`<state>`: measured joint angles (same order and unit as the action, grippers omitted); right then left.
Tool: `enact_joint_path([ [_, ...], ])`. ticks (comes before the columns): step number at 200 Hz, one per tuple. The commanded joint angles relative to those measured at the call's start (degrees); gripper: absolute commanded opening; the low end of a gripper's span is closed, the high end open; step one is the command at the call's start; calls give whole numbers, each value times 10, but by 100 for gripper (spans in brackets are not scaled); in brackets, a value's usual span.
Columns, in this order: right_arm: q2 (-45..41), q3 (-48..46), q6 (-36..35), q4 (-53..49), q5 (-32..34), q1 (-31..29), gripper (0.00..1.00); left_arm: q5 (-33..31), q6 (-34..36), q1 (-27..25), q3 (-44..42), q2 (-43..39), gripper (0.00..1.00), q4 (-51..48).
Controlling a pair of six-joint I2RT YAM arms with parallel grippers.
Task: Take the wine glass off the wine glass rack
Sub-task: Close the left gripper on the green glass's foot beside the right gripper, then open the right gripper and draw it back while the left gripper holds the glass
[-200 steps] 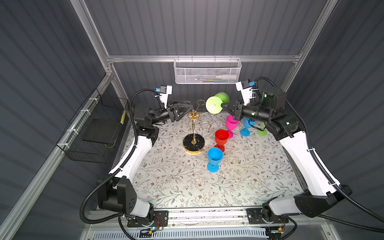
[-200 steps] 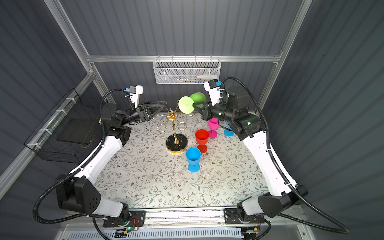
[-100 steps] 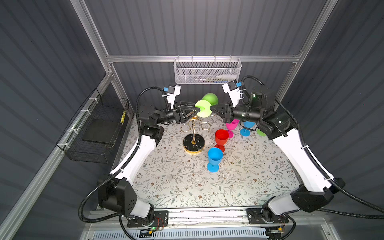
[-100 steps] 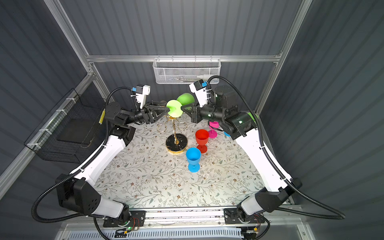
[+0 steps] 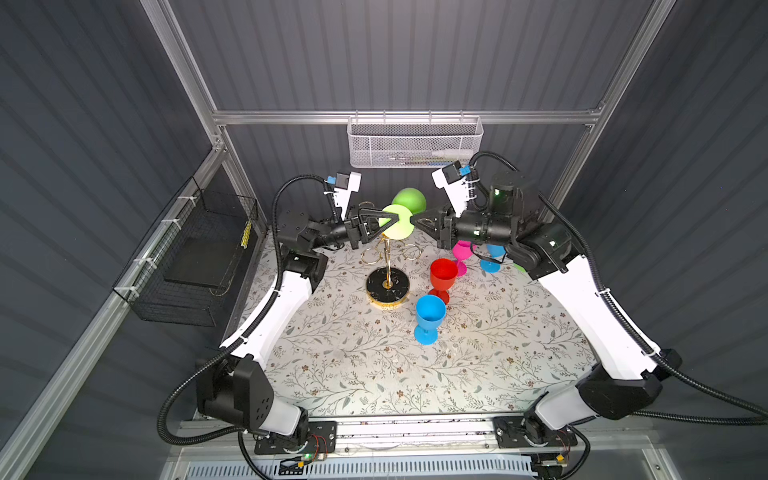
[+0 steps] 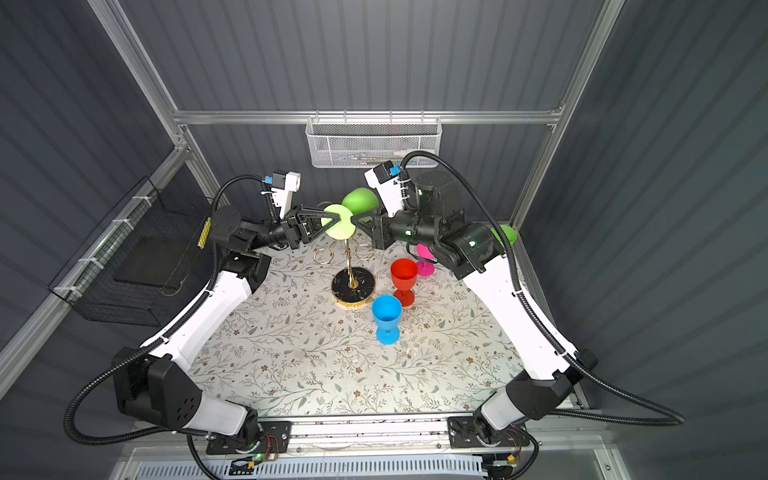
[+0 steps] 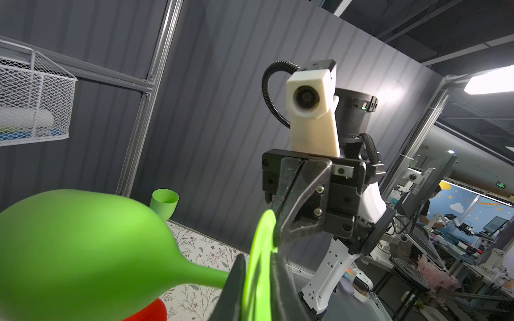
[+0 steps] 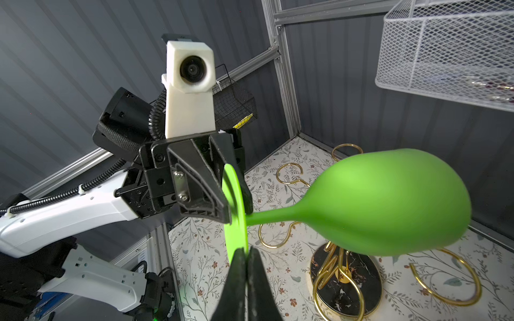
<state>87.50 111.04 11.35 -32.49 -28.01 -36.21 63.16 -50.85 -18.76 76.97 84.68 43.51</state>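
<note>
Both arms met high over the middle of the desk (image 5: pixel 374 365). The wine glass (image 5: pixel 409 200), green, lay on its side in the air above the wine glass rack (image 5: pixel 387 286), with its bowl toward the back wall and its foot disc toward the front. The left pincer (image 5: pixel 388 220) was closed on the foot disc, one finger on each face; the right wrist view (image 8: pixel 236 211) showed this best. The right pincer (image 5: pixel 415 222) was clamped on the disc's rim from the opposite side, its fingertips pressed nearly together (image 8: pixel 246 266). In both top views the stem was hidden behind the foot disc. The foot also covered the rack's pole top and some of its gold loops. In the right wrist view the bowl (image 8: pixel 389 205) masked the top of the pole, so contact between glass and rack could not be settled. The left wrist view cut off the bowl (image 7: pixel 83 250) at the frame edge, and only the tips of that arm's own pincer (image 7: pixel 257 280) showed. A red goblet (image 5: pixel 442 274) and a blue goblet (image 5: pixel 429 316) stood upright just beside the rack's base. A pink glass (image 5: pixel 462 251) and a second blue glass (image 5: pixel 492 257) were partly hidden under the right arm. A green cup (image 6: pixel 505 235) showed only as a sliver behind that arm. The contents of the white mesh basket (image 5: pixel 415 145) on the back wall were too faint to identify.
</note>
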Motion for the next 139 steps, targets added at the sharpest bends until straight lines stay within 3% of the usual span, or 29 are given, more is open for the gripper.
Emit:
enact_joint_path([
  [1,7,17,-6,5,8,-5,0,19,-56,-6,-7,8,9,86],
  [20,5,18,-4,4,6,-6,0,24,-118,-6,-7,18,0,160],
  [41,-1,16,-5,2,9,-6,0,25,-204,-6,0,35,0,246],
  [76,-42,-28,-29,12,47,-4,51,20,-362,-5,34,72,0,349],
  [101,-116,-137,-76,78,110,2,70,12,-441,-3,57,81,0,383],
  [139,-207,-318,-201,246,189,3,87,7,-418,-2,49,65,0,330],
])
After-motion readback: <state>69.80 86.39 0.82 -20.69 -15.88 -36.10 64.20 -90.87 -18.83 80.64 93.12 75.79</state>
